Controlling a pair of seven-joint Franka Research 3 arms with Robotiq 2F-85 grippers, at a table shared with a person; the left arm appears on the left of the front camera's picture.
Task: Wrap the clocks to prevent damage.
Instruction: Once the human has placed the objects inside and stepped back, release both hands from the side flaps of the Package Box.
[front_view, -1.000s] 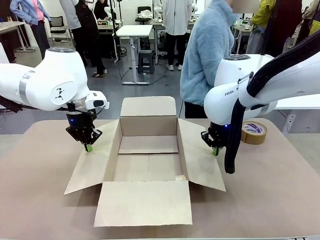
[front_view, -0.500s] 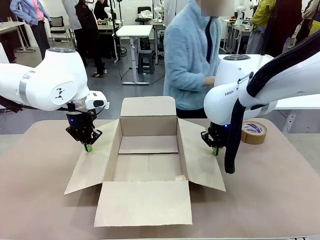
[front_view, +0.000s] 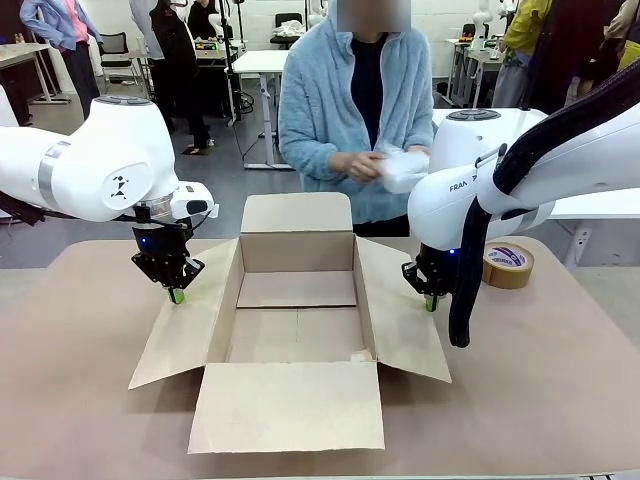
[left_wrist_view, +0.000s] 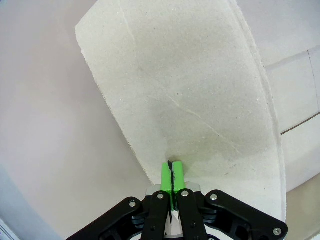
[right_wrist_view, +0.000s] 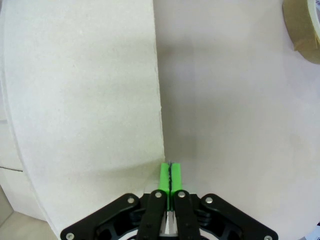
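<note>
My left gripper (front_view: 176, 295) and right gripper (front_view: 431, 302) are both closed, green pads pressed together, tips at the side flaps of the open brown cardboard box (front_view: 297, 250). The lumpy whitish bubble-wrapped bundle of clocks (front_view: 402, 168) sits in the person's hands (front_view: 358, 165), beyond the box. If a tip slips, I reckon a flap could spring up and knock the bundle.

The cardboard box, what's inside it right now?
The cardboard box shows only bare floor inside; the strip just behind its near wall is hidden. The bubble-wrapped bundle is in the person's hands beyond it.
</note>
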